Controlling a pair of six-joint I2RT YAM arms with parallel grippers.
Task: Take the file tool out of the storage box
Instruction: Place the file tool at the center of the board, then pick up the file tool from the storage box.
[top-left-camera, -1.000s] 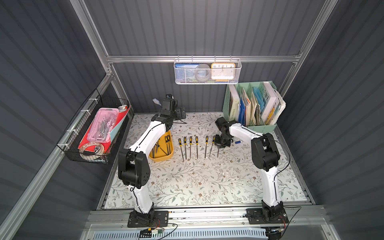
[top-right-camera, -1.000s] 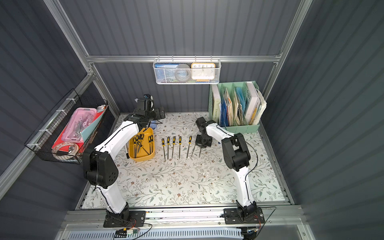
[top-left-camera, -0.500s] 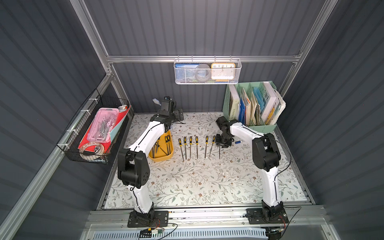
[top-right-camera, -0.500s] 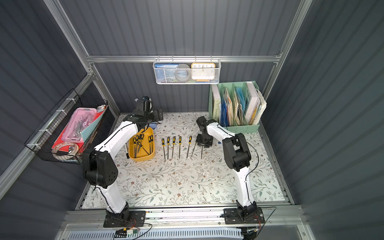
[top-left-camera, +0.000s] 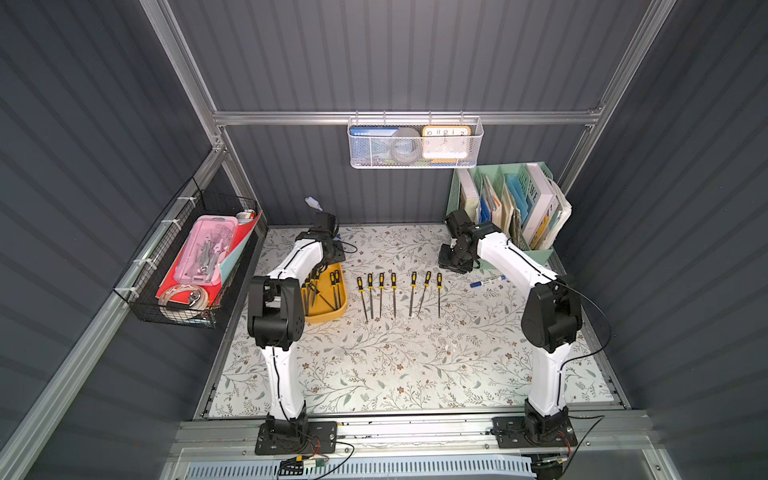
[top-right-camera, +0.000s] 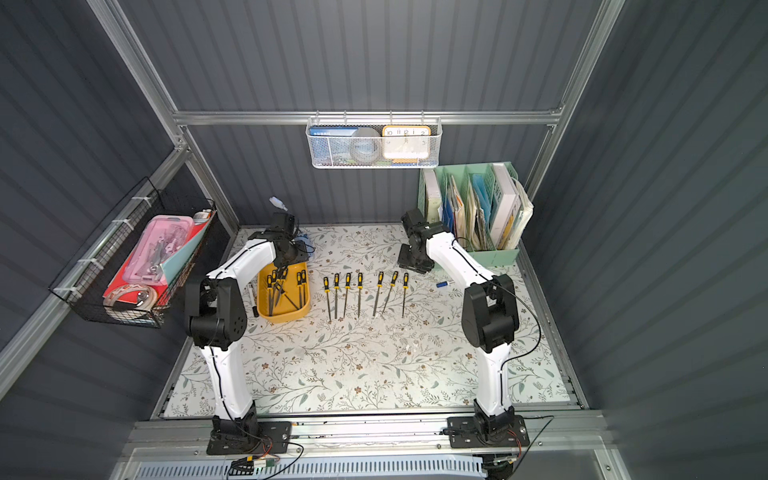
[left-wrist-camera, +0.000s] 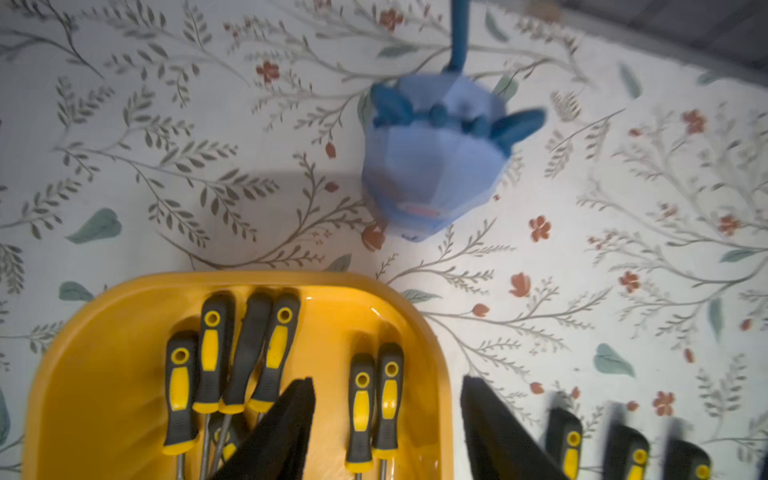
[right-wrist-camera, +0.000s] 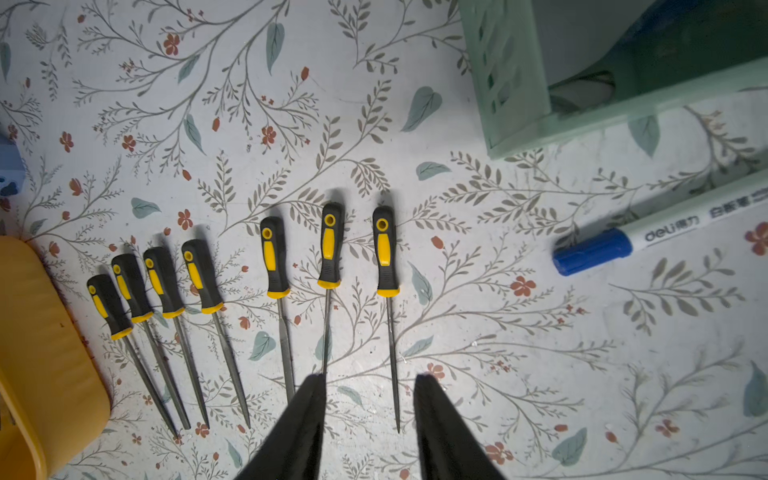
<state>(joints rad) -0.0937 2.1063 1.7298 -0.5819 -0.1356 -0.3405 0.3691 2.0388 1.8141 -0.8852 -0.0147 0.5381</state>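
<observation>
- File tools (left-wrist-camera: 361, 399) in storage box (left-wrist-camera: 95, 374): count six black-and-yellow handles for certain, four bunched plus two side by side. Part of one more shows under the bunch, so cannot fix the total.
- One storage box only, mustard-yellow, flat on floral mat (right-wrist-camera: 540, 332) on left arm's side.
- Row of files (right-wrist-camera: 274, 257) out on mat beside box: count seven, four close together, a gap, then three, handles toward back wall.
- Left gripper (left-wrist-camera: 386, 379): above box's far end, jaws parted, clamped on nothing. One finger (left-wrist-camera: 286, 428) over box interior, other outside rim, the two side-by-side handles showing between.
- Right gripper (right-wrist-camera: 369, 376): above mat by the group of three, jaws parted, empty.
- One blue-capped marker (right-wrist-camera: 594, 249) on mat near one mint-green organiser (right-wrist-camera: 511, 83).
- One blue plastic object (left-wrist-camera: 432, 166) on mat just beyond box.
- Two hung baskets: black wire basket (top-left-camera: 178, 318), white mesh basket (top-left-camera: 374, 153).
</observation>
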